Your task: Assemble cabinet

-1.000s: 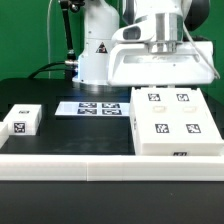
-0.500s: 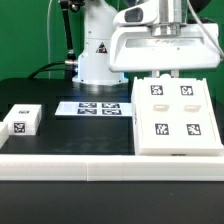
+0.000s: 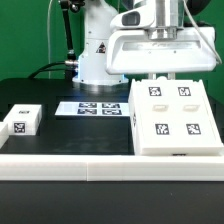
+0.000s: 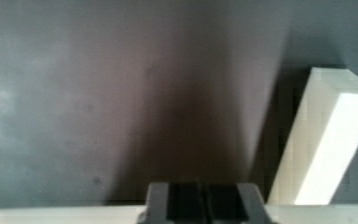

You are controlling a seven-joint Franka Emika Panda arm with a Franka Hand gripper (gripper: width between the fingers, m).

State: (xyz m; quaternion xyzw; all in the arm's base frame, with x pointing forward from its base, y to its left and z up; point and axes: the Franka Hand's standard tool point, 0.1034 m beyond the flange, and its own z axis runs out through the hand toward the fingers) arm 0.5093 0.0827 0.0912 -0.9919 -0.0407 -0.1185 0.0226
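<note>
At the cabinet's raised far edge — its inside hidden from view — the tool has its fingers pressed together.

Large white plastic cabinet box, right: 1, carrying 4 black-and-white square tags on its top face. Small white tagged block, left: 1. Flat white marker board, far centre: 1 (its tag count is unclear). Long white rail, near edge: 1.

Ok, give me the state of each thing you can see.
gripper: shut, holding nothing
cabinet: tilted up on its near edge, tags up, not gripped
small white block: loose on the table, apart from the cabinet
marker board: flat on the table
</note>
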